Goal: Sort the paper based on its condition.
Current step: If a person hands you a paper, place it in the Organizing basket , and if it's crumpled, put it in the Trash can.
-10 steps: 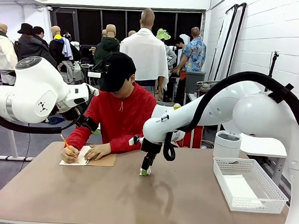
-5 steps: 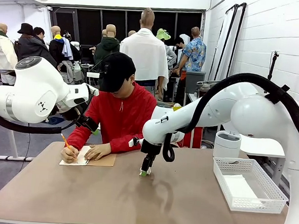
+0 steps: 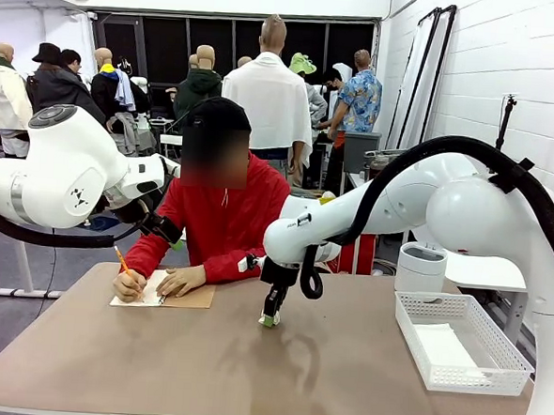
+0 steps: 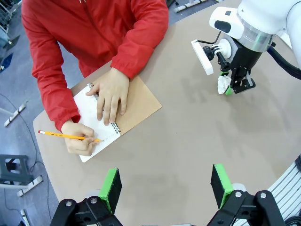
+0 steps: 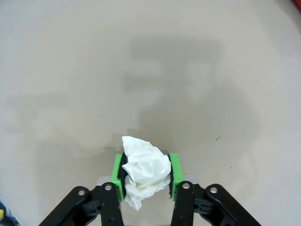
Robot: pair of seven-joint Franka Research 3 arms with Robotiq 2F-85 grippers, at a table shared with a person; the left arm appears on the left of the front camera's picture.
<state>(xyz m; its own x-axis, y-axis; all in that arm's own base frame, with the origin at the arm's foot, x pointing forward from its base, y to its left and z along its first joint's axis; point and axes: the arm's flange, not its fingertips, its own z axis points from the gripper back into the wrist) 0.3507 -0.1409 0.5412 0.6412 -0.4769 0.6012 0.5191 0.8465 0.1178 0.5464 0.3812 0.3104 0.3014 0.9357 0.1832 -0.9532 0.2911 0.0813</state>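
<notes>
The right tool [image 5: 146, 169] is clamped on a crumpled wad of paper [image 5: 141, 160], low over the middle of the bench [image 3: 155, 360]. The left tool [image 4: 166, 186] hangs wide open and empty, high above the bench.

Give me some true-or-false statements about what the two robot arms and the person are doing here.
1. The right gripper is clamped on a crumpled white paper wad. True.
2. The left gripper holds a yellow pencil. False: it is open and empty; the person's hand holds the pencil.
3. The person writes in a spiral-bound notebook with a brown cardboard cover. True.
4. The white plastic mesh basket stands beside that notebook. False: it stands at the opposite end of the table, on the robot's right.
</notes>
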